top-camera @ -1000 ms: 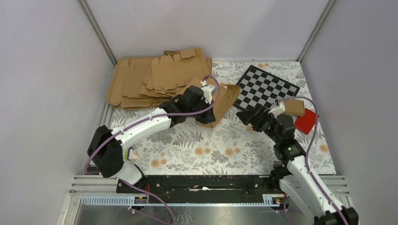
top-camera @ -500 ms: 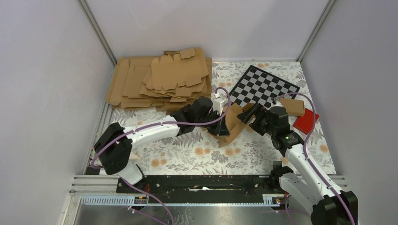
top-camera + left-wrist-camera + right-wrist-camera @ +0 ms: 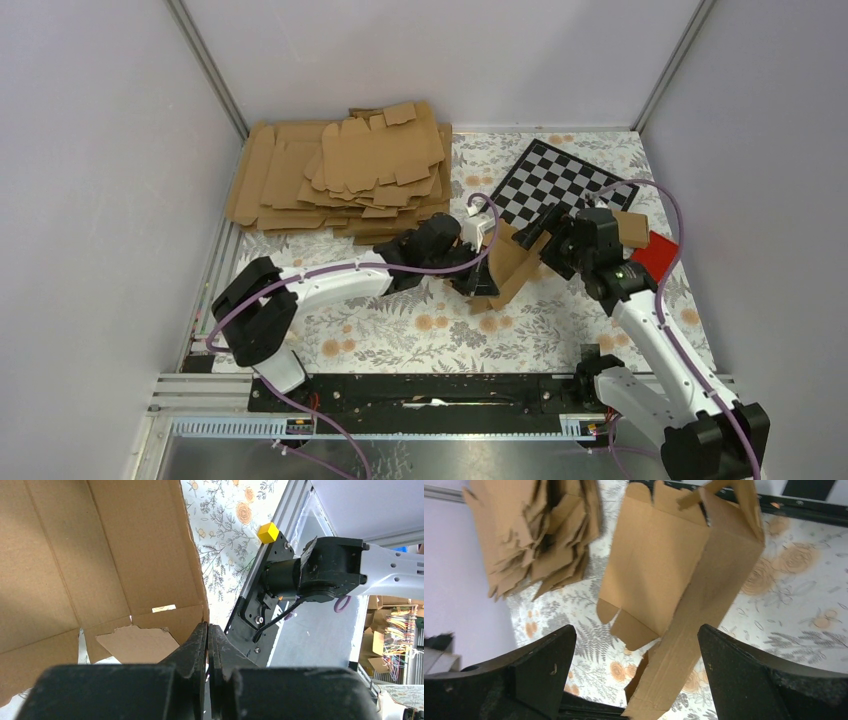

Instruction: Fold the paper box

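The paper box (image 3: 517,262) is a brown die-cut card, partly opened and held tilted above the floral table between the two arms. My left gripper (image 3: 484,286) is shut on its lower edge. In the left wrist view the jaws (image 3: 207,628) are pressed together on the corner of the paper box (image 3: 100,555). My right gripper (image 3: 545,233) stands open just right of the box's upper end. In the right wrist view its gripper (image 3: 636,631) spans the lower flaps of the paper box (image 3: 664,565) without touching them.
A thick stack of brown card sheets (image 3: 340,170) lies at the back left. A checkerboard (image 3: 565,185) lies at the back right. A small brown carton (image 3: 630,228) and a red block (image 3: 655,258) sit by the right arm. A yellow cube (image 3: 268,532) sits near the front rail.
My left arm has carried the paper box right and nearer, away from the stack. My right gripper has hardly shifted, staying open.
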Tool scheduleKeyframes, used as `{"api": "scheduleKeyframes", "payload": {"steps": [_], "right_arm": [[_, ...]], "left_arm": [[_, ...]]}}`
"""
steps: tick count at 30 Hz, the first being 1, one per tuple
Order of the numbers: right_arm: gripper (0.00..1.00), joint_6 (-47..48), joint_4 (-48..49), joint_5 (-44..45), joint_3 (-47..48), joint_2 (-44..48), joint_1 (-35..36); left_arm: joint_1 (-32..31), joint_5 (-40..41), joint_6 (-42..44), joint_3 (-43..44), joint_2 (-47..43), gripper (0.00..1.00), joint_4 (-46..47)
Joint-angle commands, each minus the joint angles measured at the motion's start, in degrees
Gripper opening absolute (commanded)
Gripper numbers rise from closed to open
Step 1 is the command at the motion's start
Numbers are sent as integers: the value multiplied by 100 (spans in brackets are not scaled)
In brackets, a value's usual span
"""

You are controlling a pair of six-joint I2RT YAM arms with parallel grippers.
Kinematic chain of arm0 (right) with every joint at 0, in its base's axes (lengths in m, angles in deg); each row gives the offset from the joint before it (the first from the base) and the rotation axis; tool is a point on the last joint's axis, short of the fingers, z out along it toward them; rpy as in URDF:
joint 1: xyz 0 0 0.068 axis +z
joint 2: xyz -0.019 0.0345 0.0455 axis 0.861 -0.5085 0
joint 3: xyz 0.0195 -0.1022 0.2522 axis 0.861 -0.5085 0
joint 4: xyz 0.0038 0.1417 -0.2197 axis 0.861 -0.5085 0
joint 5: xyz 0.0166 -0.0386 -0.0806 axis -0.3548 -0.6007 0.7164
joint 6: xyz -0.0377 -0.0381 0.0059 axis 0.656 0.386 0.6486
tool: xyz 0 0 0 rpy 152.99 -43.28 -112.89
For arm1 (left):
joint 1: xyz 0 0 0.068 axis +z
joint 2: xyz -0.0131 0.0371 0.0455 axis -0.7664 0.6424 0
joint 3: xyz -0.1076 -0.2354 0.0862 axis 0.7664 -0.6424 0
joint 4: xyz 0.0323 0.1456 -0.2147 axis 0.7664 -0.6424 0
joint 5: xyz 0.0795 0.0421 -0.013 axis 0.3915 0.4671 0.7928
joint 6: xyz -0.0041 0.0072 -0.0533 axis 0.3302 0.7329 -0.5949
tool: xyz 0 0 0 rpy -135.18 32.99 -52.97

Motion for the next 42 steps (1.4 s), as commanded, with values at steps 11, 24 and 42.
{"api": "scheduleKeyframes", "payload": {"steps": [11,24,42], "right_arm": [[95,135,-1398,721,102,-595,34],[61,136,-1354,373,-109,-714,29],[12,549,-1278,317,-378,-324,29]], "left_arm": [[-151,-226,239,149,158,4,490],[-374,-258,488,373,267,10,444],[983,2302,781,480,-18,79,-1793]]}}
